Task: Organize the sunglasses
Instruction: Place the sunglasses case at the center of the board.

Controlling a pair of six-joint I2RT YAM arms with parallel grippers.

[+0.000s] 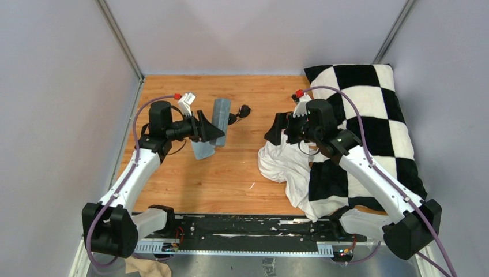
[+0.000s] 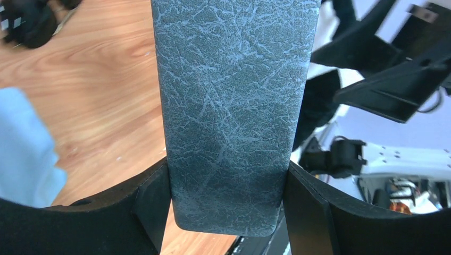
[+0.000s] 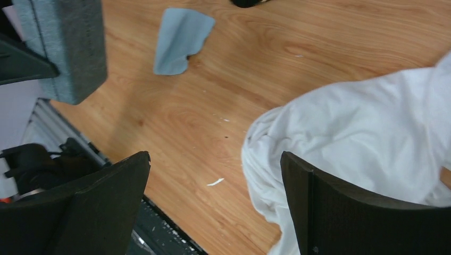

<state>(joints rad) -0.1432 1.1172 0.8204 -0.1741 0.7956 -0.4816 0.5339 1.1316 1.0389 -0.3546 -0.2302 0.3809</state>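
Observation:
The black sunglasses (image 1: 242, 112) lie on the wooden table just right of the grey-blue case (image 1: 221, 112). My left gripper (image 1: 217, 134) is shut on the case's near end and holds it closed. In the left wrist view the case (image 2: 228, 95) fills the space between both fingers (image 2: 154, 207), with my left gripper (image 2: 228, 196) clamped on its sides. My right gripper (image 1: 275, 134) is open and empty, hovering over the edge of a white cloth (image 1: 285, 167). In the right wrist view my right gripper (image 3: 215, 170) is wide open above bare wood, with the case (image 3: 64, 48) at top left.
A light blue cleaning cloth (image 1: 202, 151) lies under the case, also in the right wrist view (image 3: 178, 40). A black-and-white checkered pillow (image 1: 369, 127) fills the right side, with the white cloth (image 3: 361, 133) draped at its left edge. Grey walls enclose the table.

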